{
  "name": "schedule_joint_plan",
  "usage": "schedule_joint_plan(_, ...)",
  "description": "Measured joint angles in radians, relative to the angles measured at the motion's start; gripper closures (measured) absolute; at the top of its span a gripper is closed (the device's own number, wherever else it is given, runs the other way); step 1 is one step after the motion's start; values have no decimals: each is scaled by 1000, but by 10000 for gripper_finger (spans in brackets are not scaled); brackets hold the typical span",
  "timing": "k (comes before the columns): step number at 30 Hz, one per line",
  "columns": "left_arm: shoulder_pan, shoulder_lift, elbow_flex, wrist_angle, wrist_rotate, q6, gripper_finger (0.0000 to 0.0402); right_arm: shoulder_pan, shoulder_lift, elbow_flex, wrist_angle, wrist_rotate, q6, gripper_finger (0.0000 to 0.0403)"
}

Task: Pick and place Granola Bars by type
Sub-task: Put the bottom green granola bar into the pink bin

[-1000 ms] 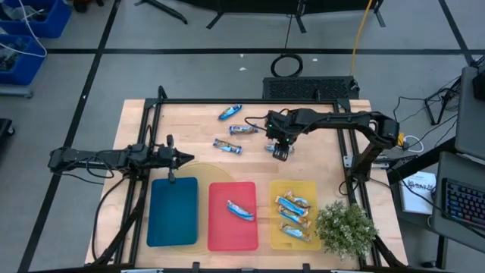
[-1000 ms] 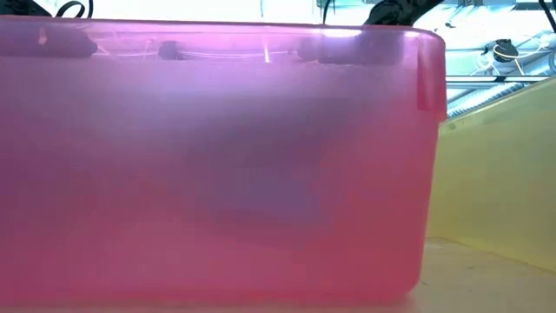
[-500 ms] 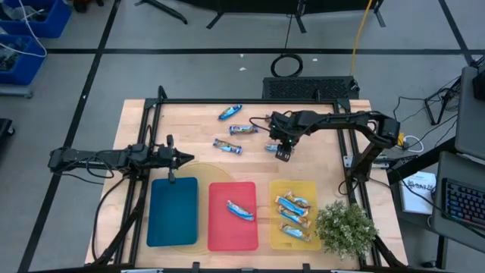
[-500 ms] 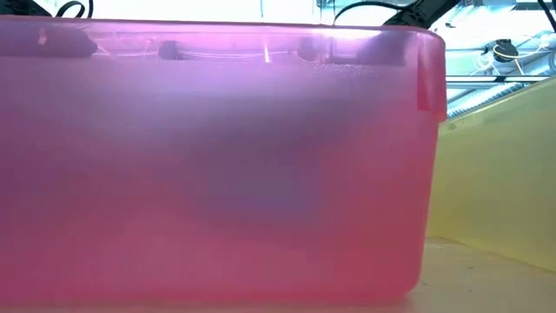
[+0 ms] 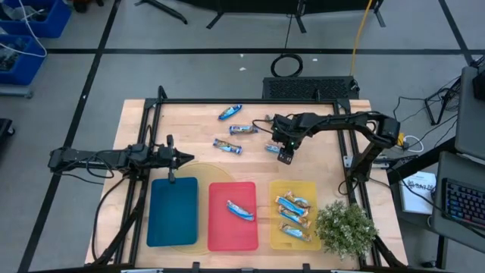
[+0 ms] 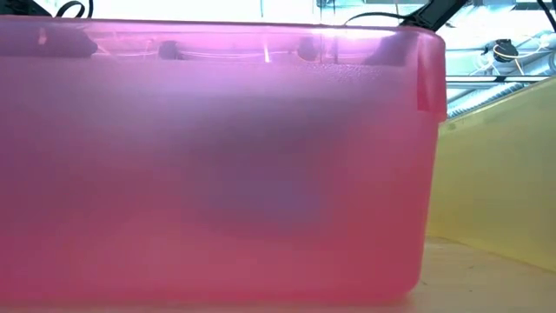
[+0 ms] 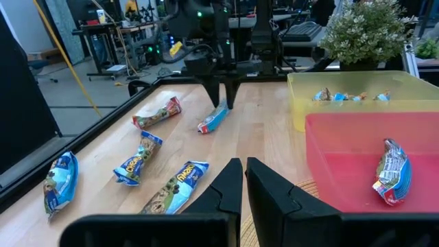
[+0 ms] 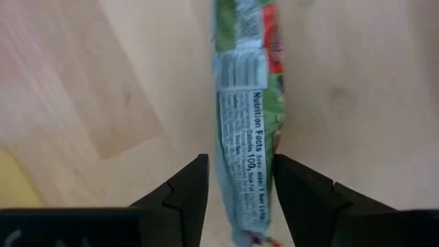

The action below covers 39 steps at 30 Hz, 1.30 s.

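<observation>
My right gripper stands at the middle of the table, fingers pointing down, part open around a blue and red granola bar; the bar also shows in the left wrist view. Four more bars lie loose at the far side. One bar lies in the red tray. Four bars lie in the yellow tray. The blue tray holds nothing. My left gripper is shut and empty at the table's left, above the blue tray's far edge. My right gripper has the bar between its two open fingers, across its width, near the bar's end toward the table's right. The fingers come from above, pointing down. The bar's other end lies on the table.
A potted plant stands at the near right corner beside the yellow tray. A black frame runs round the table's edges. In the low view the red tray's wall fills most of the picture.
My right gripper has shifted a little toward the table's right and near edges; the bar has stayed at its place on the table.
</observation>
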Motion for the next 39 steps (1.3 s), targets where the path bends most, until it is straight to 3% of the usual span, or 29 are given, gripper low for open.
schedule_joint_plan(7, 0, 0, 0, 0, 0, 0, 371, 0, 0, -28, 37, 16, 15, 260)
schedule_joint_plan(14, 0, 0, 0, 0, 0, 0, 371, 13, 0, -28, 46, 19, -50, 383)
schedule_joint_plan(19, 0, 0, 0, 0, 0, 0, 371, 44, -11, -26, 114, 19, -67, 389)
schedule_joint_plan(24, 0, 0, 0, 0, 1, 0, 371, 104, -104, 12, 168, -27, -47, 392)
schedule_joint_plan(31, 0, 0, 0, 0, 1, 0, 371, 301, -243, 77, 318, -136, 37, 393)
schedule_joint_plan(39, 0, 0, 0, -1, 1, 0, 371, 527, -98, 234, 235, -85, 100, 395)
